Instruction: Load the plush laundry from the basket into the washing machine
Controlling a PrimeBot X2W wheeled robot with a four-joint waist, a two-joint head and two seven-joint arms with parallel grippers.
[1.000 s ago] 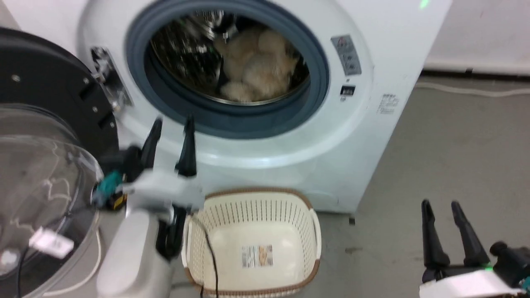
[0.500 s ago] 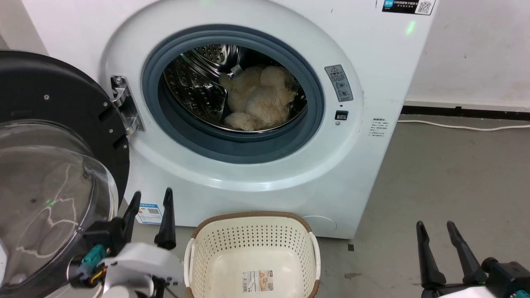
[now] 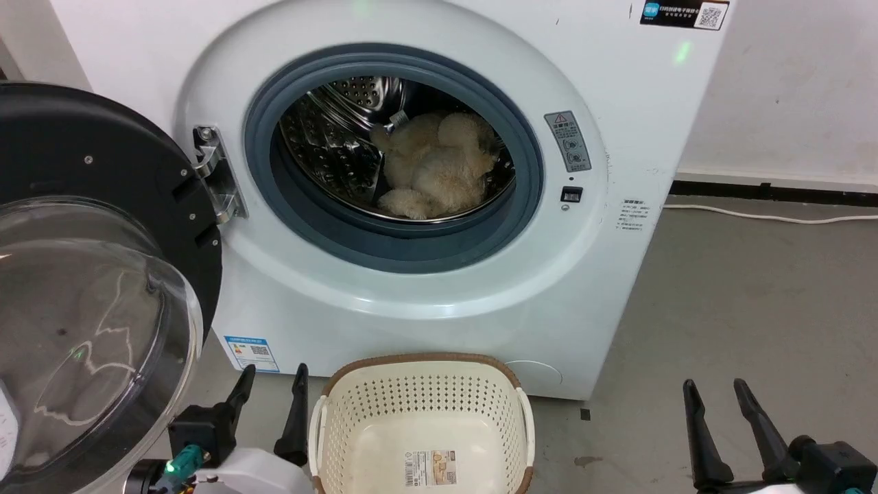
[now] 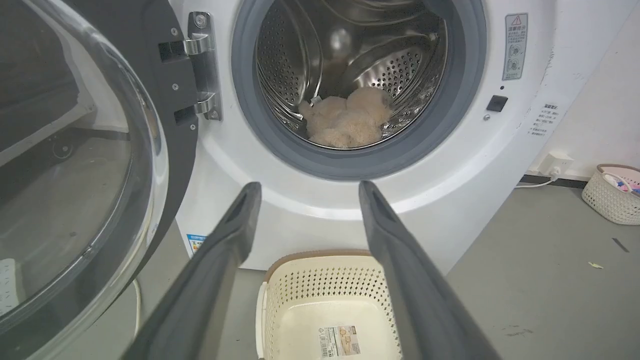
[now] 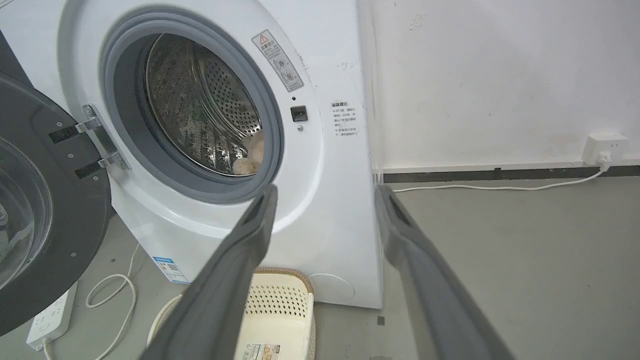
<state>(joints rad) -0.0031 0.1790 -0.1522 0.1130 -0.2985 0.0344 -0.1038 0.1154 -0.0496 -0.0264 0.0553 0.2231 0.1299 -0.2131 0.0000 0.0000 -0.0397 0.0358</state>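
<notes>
the plush laundry [image 3: 432,171] lay inside the drum of the washing machine [image 3: 603,288]. the basket [image 3: 418,394] stood empty below it. the left gripper [image 3: 274,370] and right gripper [image 3: 713,384] had fingers parted, holding nothing. recommended: retract the left arm clear of the open door [image 3: 103,274] and the basket rim. versus one second earlier, the left gripper sat lower, beside the basket rather than below the drum opening. the plush was unmoved.

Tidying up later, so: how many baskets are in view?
2. The cream basket stands on the floor before the washing machine, only a label inside. A smaller white basket sits by the wall, at the left wrist view's right edge, contents unclear.
</notes>
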